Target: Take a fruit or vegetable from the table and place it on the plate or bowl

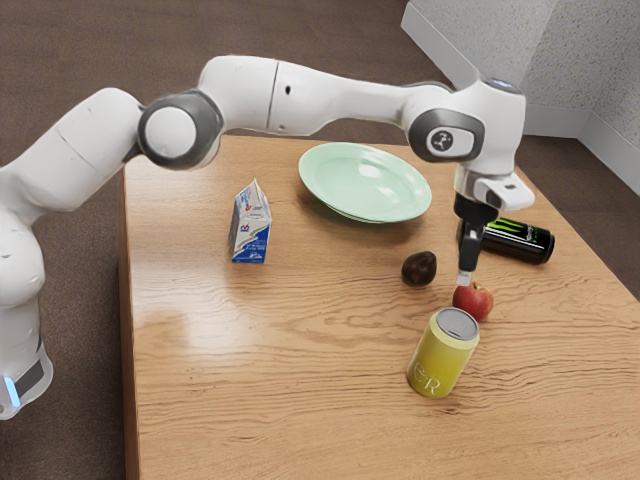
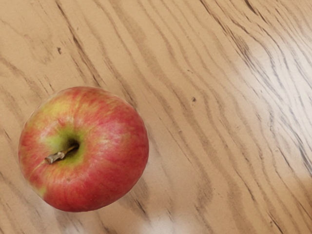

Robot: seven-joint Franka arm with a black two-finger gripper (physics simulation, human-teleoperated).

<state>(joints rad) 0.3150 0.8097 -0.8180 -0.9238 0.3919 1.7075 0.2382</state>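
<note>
Your gripper (image 1: pixel 466 278) hangs just over the apple (image 1: pixel 473 300), likely lining up a grasp; how wide its claw stands you cannot tell

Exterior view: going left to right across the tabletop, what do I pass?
Milk carton, green plate, dark fruit, red apple, black can. The yellow can spans the dark fruit and red apple sideways, so its place is unclear.
</note>
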